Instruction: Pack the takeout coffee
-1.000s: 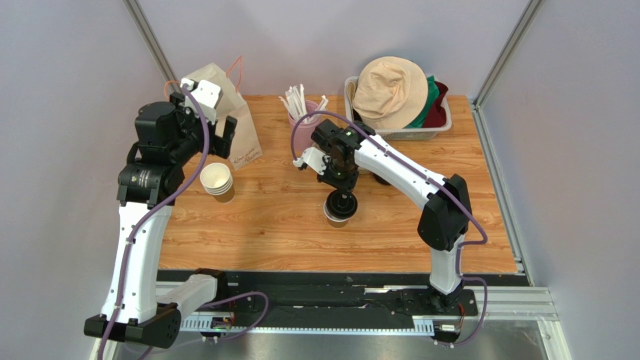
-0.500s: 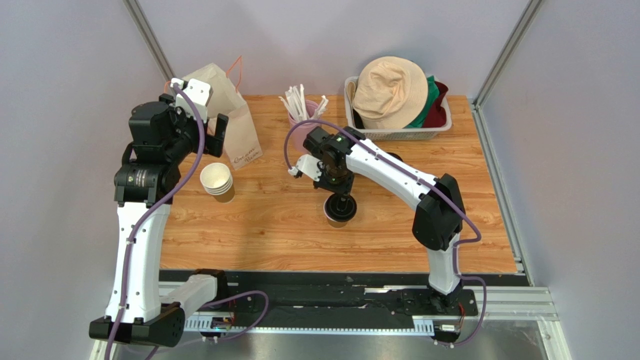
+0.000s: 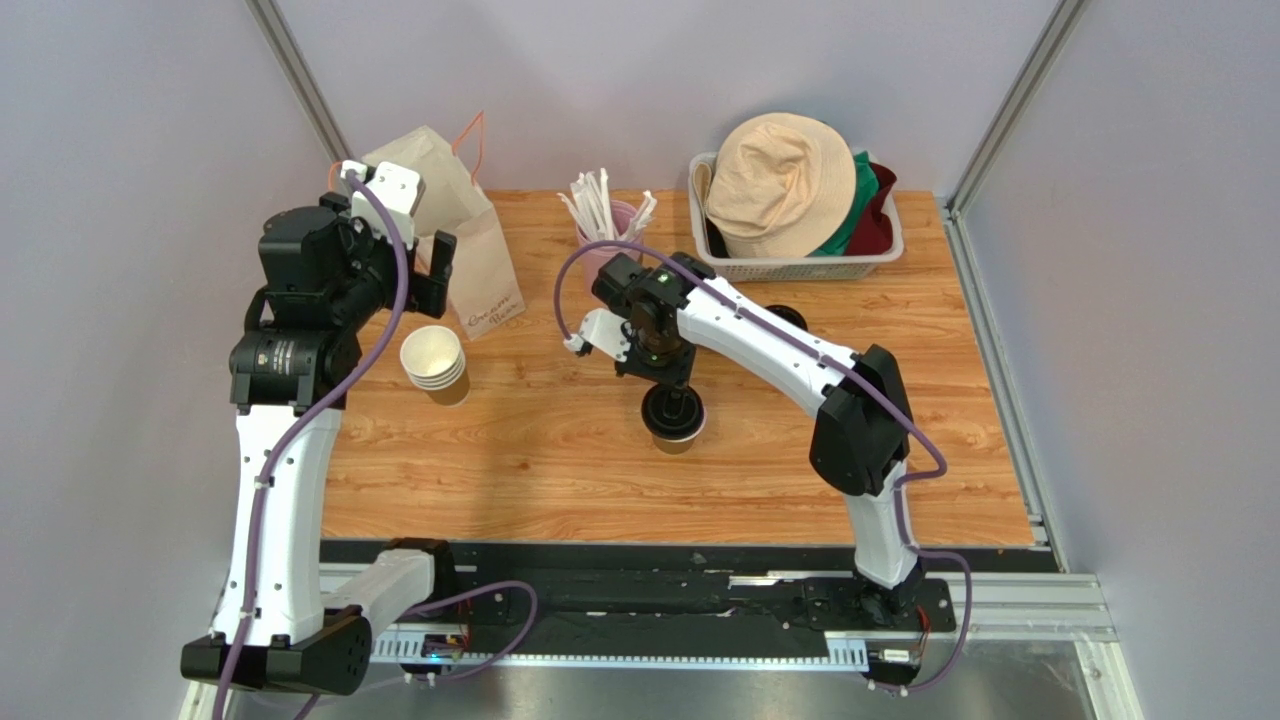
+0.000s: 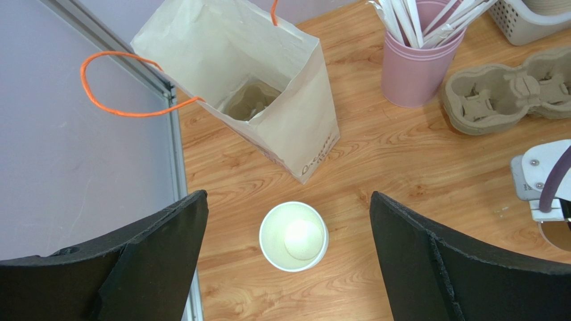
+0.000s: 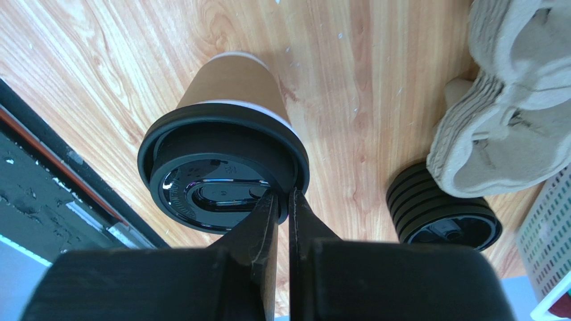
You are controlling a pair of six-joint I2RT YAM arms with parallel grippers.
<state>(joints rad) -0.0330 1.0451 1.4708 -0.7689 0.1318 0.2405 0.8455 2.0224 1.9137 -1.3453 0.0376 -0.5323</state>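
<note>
Evidently the grip is chosen for fitting the lid rather than carrying the cup: the right fingers (image 5: 263,234) are drawn almost together and pinch the raised edge of the black lid (image 5: 221,175), so the thin paper wall of the takeout coffee (image 3: 675,420) takes no pressure and the cup stands straight beneath them. From above, the cup sits near the middle of the tabletop (image 3: 541,450), well apart from the paper bag (image 4: 295,114), and its base rests on the wood. The bag stands open at the far left corner with its mouth upward and a pulp carrier (image 4: 251,100) seated at the bottom, most likely so that the cup can be lowered straight in and held upright. The left fingers (image 4: 147,254) are spread wide and hold nothing; they hover over the stack of lidless cups (image 4: 293,235) just beside the bag, probably placed to steady the bag when the coffee arrives. A stack of spare lids (image 5: 442,217) and more pulp carriers (image 4: 509,90) lie near the cup, on its far side. A rim pinch is narrow, so I judge that a swing or tilt on the way down could misalign the lid
</note>
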